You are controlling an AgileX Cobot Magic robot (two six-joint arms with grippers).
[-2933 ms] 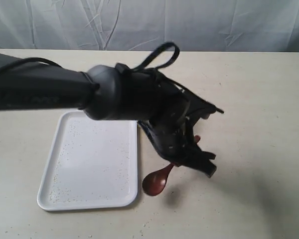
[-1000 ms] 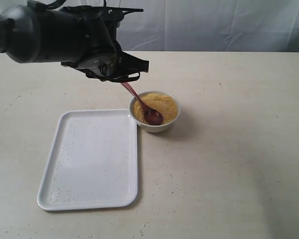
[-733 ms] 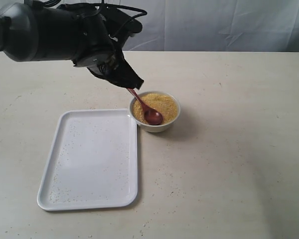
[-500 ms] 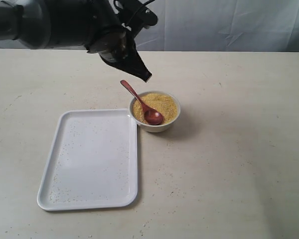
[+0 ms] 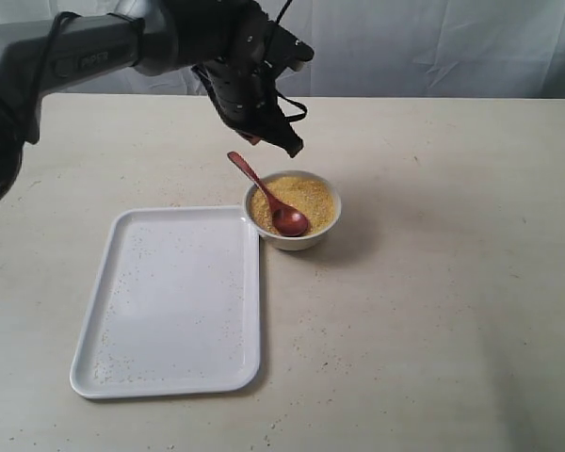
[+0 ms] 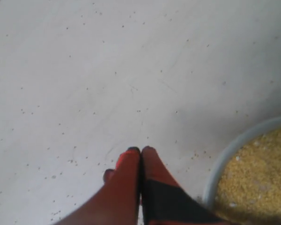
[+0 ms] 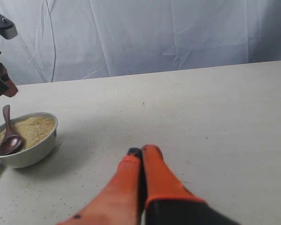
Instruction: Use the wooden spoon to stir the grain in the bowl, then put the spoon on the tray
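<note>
The small white bowl (image 5: pixel 293 241) holds yellow grain (image 5: pixel 313 196). The dark wooden spoon (image 5: pixel 264 193) rests in it by itself, head in the grain, handle leaning over the rim toward the back left. The white tray (image 5: pixel 169 301) lies flat just left of the bowl. My left gripper (image 5: pixel 291 147) hangs above and behind the bowl, shut and empty, apart from the spoon. In the left wrist view its fingertips (image 6: pixel 141 149) are pressed together beside the bowl's rim (image 6: pixel 223 159). My right gripper (image 7: pixel 141 150) is shut and empty over bare table, well off from the bowl (image 7: pixel 30 150).
Stray grains speckle the tray and the beige table (image 5: pixel 433 311). A grey curtain (image 5: pixel 433 47) hangs along the table's far edge. The left arm (image 5: pixel 75 56) reaches in from the upper left, above the table.
The left gripper let go of the spoon's handle, shut, and rose up and to the right. The spoon stays leaning in the bowl.
</note>
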